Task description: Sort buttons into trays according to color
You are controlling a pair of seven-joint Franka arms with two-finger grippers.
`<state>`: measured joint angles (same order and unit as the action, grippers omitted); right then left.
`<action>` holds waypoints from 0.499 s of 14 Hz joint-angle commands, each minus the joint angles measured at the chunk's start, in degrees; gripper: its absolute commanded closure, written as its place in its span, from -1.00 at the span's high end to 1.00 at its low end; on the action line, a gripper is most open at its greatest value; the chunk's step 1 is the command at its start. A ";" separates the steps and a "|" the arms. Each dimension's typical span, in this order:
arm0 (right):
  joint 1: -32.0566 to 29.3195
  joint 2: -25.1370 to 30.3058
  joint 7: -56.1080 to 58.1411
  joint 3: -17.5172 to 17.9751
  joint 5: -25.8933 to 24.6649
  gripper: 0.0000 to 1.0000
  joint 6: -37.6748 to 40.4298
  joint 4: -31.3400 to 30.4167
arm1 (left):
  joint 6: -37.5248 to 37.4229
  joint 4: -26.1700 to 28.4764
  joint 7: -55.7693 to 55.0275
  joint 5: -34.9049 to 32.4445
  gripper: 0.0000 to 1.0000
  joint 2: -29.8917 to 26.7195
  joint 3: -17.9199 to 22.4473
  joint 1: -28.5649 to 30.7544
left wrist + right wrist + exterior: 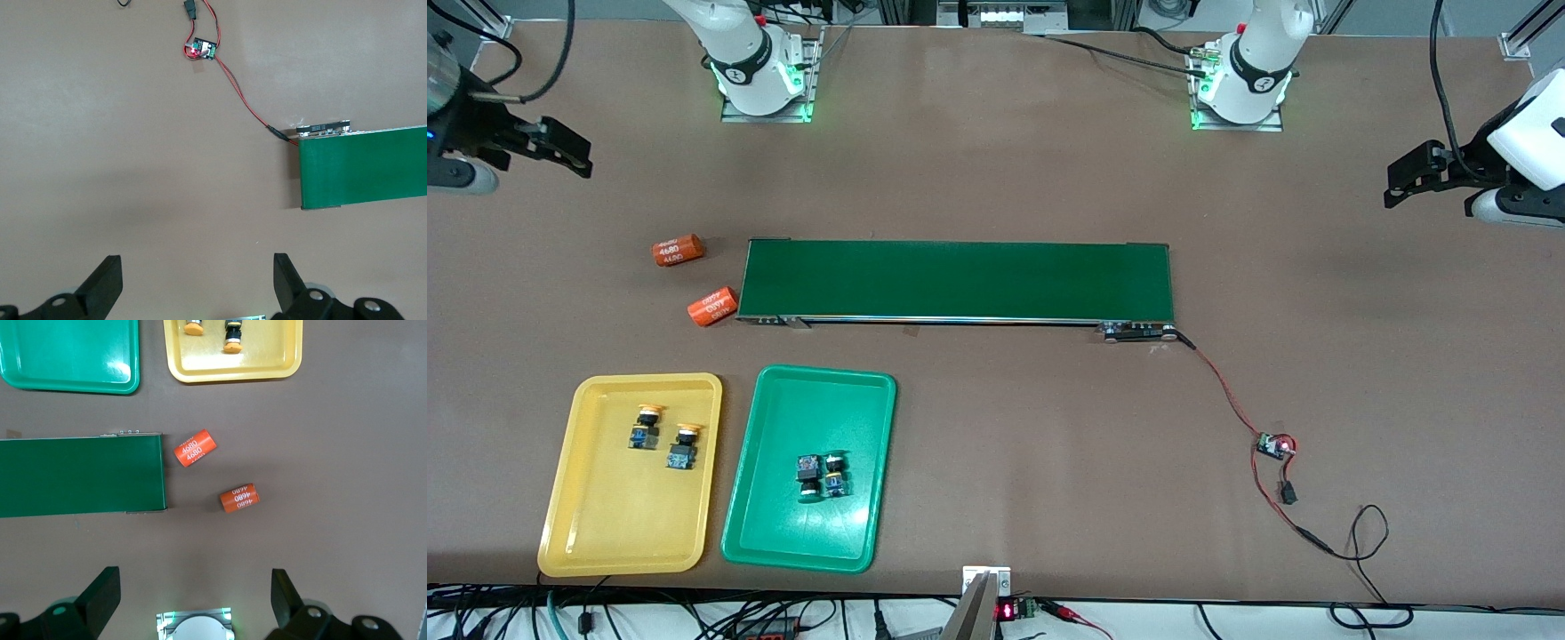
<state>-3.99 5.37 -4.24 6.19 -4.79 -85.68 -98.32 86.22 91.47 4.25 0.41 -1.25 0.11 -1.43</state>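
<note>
yellow tray [569, 498], green tray [769, 524], dark green belt [960, 280], orange cylinders [678, 251] with white 4680 print, all on a brown bench [1049, 178].

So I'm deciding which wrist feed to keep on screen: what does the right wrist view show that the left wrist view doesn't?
Only the right wrist view shows the two orange cylinders, the yellow tray holding two yellow buttons, and the green tray. Only the left wrist view shows the small circuit board with its red wires. Both show an end of the conveyor belt, bare table, and their own open gripper: right gripper, left gripper.
</note>
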 commanded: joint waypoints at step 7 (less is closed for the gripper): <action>4.25 0.60 5.38 -10.58 2.59 1.00 -0.98 -1.97 | -1.23 -1.64 0.67 0.12 1.00 0.63 -0.11 0.28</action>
<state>-1.68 5.23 0.10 -3.09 -3.10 -86.86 -100.00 86.22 91.47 4.25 0.41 -1.24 0.11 -1.42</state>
